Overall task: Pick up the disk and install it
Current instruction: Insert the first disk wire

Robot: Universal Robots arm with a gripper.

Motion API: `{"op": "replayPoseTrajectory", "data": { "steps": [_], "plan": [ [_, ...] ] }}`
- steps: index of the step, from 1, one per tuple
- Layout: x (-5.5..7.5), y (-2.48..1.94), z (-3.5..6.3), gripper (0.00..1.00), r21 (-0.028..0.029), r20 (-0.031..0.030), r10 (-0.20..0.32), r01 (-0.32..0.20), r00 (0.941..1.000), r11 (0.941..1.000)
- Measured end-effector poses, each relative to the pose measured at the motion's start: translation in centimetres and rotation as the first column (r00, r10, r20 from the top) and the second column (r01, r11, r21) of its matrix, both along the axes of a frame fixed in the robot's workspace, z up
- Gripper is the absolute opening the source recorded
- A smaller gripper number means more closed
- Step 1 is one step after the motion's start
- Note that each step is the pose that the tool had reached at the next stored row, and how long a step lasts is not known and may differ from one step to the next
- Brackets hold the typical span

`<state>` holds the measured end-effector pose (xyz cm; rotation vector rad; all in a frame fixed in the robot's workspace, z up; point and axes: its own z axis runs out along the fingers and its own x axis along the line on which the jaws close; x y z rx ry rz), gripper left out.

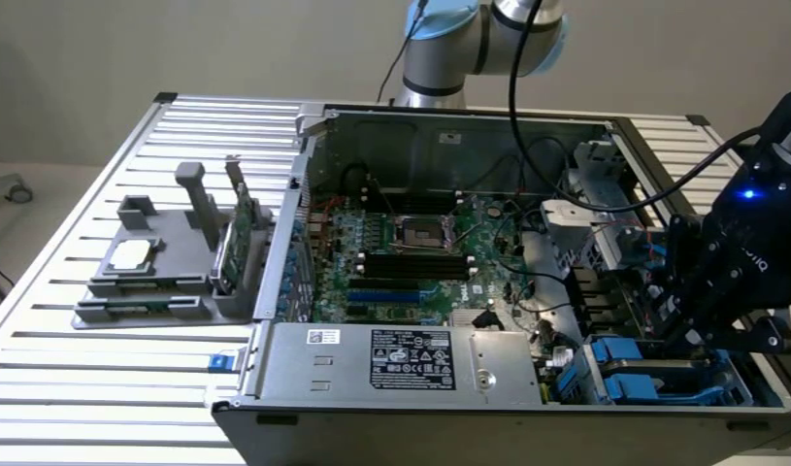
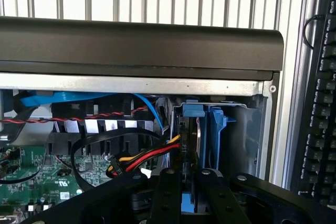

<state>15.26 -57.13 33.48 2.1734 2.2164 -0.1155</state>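
The disk [image 2: 195, 136] stands on edge in the blue-railed drive bay [image 2: 216, 129] at a corner of the open computer case. Its thin dark edge runs down between my two black fingers [image 2: 165, 192]. My gripper [image 2: 187, 184] is shut on that edge, with a blue carrier piece showing just below the fingertips. In the exterior view the black gripper [image 1: 690, 335] hangs over the blue drive bay [image 1: 628, 377] at the case's near corner on the exterior view's right, and its body hides the disk there.
Red, yellow and black power cables [image 2: 142, 158] and a blue data cable [image 2: 79, 98] lie close beside the bay. The motherboard [image 1: 409, 252] and power supply [image 1: 409, 357] take up the case. A grey fixture [image 1: 162, 282] on the exterior view's left holds a square chip [image 1: 130, 254] and a green card [image 1: 247, 233]. A keyboard [image 2: 320, 103] lies outside the case.
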Motion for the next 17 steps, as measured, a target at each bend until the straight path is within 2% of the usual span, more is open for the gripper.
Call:
{"op": "replayPoseTrajectory", "data": {
  "steps": [17],
  "plan": [
    [0.0,0.05,-0.04,0.17,0.0002,0.0,0.017,-0.017,0.9999,0.9999]
  ]
}}
